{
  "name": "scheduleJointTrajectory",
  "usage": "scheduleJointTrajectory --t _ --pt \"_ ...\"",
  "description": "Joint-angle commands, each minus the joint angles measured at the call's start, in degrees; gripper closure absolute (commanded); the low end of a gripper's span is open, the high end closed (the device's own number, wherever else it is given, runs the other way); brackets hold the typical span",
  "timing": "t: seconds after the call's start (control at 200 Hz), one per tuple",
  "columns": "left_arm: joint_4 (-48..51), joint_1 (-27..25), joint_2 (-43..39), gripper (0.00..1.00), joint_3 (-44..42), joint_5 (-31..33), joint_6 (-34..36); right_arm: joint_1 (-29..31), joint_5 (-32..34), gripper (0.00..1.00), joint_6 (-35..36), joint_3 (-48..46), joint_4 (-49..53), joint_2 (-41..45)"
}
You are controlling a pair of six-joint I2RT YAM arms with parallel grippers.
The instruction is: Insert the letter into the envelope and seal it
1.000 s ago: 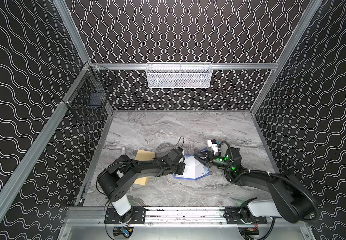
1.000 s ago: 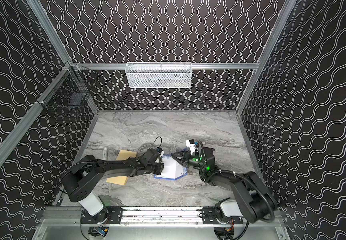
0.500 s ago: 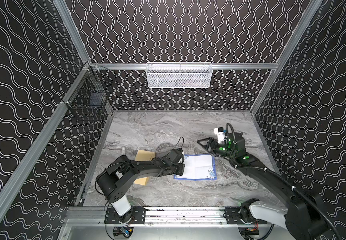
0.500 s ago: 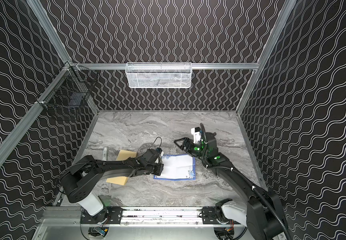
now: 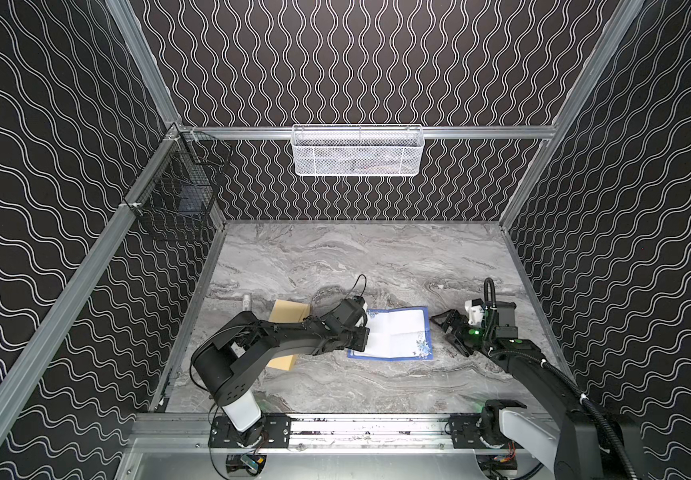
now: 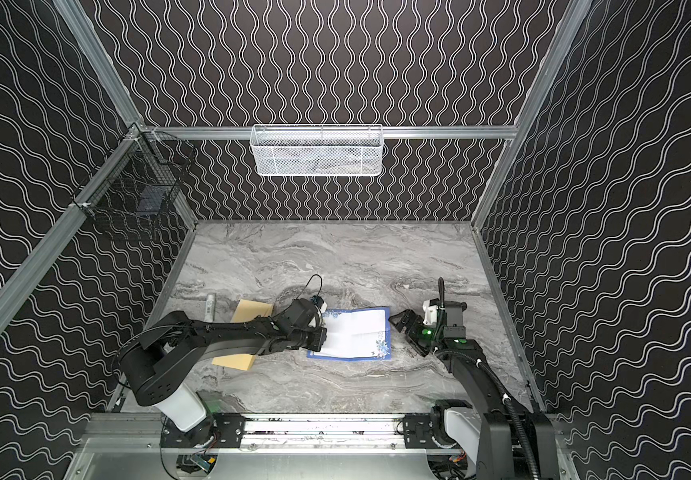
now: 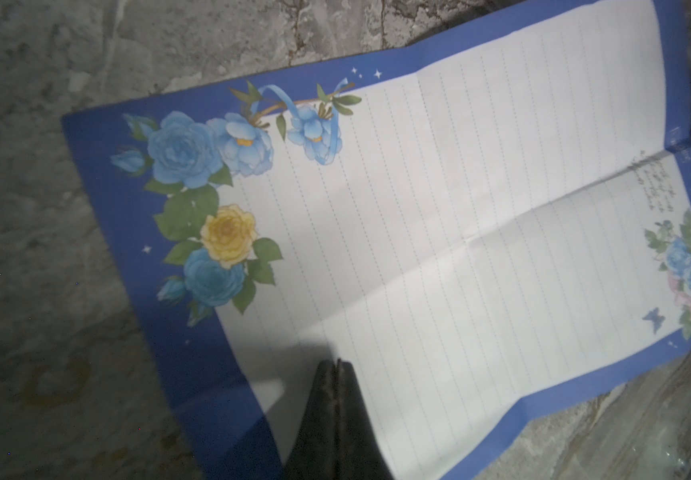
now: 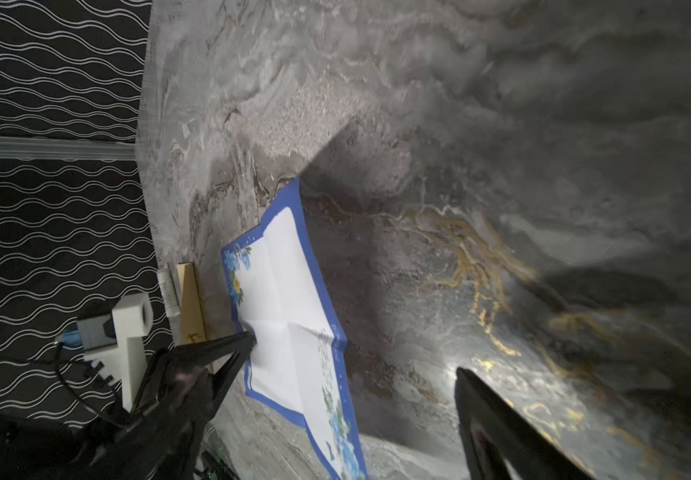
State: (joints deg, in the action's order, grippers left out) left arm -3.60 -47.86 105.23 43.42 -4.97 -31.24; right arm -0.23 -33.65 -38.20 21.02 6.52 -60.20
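Lying open: the letter (image 5: 397,332) is flat on the grey marble table (image 5: 335,257) with its lined face up. The blue floral border shows, and fold creases cross the sheet (one long, one short). It sits toward the front middle in both top views (image 6: 356,334).
Left gripper (image 7: 337,365): its fingers are pressed together with nothing between them. The tips are set down on the letter's left end, on the white just inside the blue border.
Right gripper (image 5: 449,334): its fingers are spread wide and empty. It is just beside the letter's right edge and does not touch it.
Envelope (image 5: 289,311): tan and flat on the table, left of the letter with a gap between them. The left arm (image 5: 293,336) crosses over much of it, and the letter is outside it.
Tube (image 5: 246,300): small and white, lying just beside the envelope's far left corner.
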Motion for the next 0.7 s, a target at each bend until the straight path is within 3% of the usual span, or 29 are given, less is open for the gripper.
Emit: scheduleJointTrajectory --t 0.0,0.315,0.425,0.696 --pt "4.6 0.0 -0.1 1.00 -0.7 0.0 0.4 -0.2 -1.8 0.20 -1.3 -1.7 -5.2 -0.8" --pt "4.3 -0.1 -0.4 1.00 -1.1 0.1 0.4 -0.3 -1.3 0.71 -2.0 -4.1 -7.7 -5.5" --pt "4.3 0.0 -0.1 1.00 -1.1 0.0 0.5 -0.2 -3.2 0.76 -2.8 -4.9 -11.6 -8.2" --pt "4.2 0.0 0.4 1.00 -1.0 0.0 0.6 3.9 -10.4 0.76 -7.9 -6.2 -25.7 -11.4"
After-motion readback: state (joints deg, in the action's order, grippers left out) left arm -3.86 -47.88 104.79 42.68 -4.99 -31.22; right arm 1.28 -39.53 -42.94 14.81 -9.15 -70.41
